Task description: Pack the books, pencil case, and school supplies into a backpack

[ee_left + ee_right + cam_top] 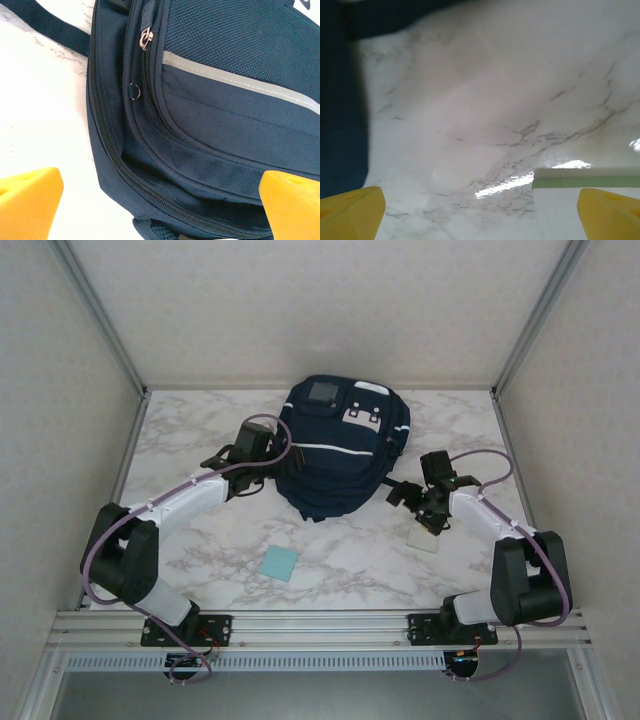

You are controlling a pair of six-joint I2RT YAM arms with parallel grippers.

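Note:
The navy backpack [340, 445] lies flat at the table's middle back, front pocket and white stripe up. My left gripper [272, 464] stands open at its left side; in the left wrist view the yellow fingers [30, 200] straddle the bag's lower corner and main zipper [112, 160], with my left gripper [160, 202] holding nothing. My right gripper [418, 510] hovers open right of the bag, above a small white pad with a green band [585, 200]. A light-blue square pad [279, 563] lies near the front. The books and pencil case are out of view.
The white-and-green pad [423, 540] lies under the right gripper's fingers. A dark strap [55, 30] trails from the backpack's left side. The backpack's edge [340, 100] is at the left of the right wrist view. Metal frame posts and white walls enclose the marble table [350, 560].

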